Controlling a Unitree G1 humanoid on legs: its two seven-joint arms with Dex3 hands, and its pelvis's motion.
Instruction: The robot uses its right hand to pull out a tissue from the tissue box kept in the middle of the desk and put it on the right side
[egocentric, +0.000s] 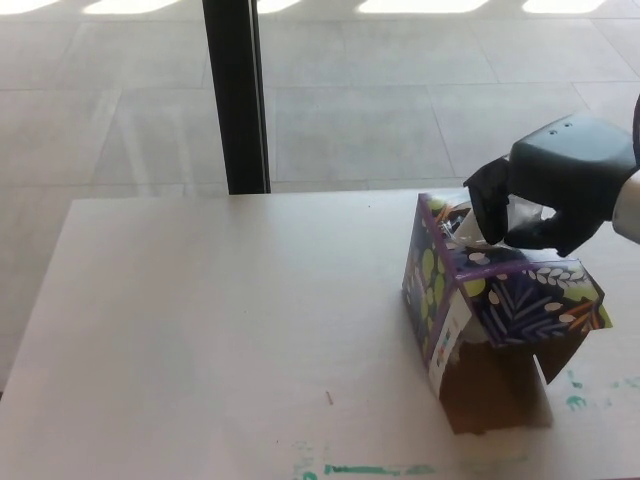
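Note:
A purple tissue box (500, 300) with green and white patterns stands upright on the right part of the pale desk (220, 330), its brown cardboard inside showing through the open front. My right hand (545, 190) is over the box's top opening, fingers closed around the white tissue (470, 228) that sticks out there. Only a small bit of tissue shows between the fingers and the box. My left hand does not show.
A black vertical post (237, 95) rises behind the desk's far edge. Beyond it lies a tiled floor. Green paint marks (370, 468) run along the desk's near edge, with more at the right.

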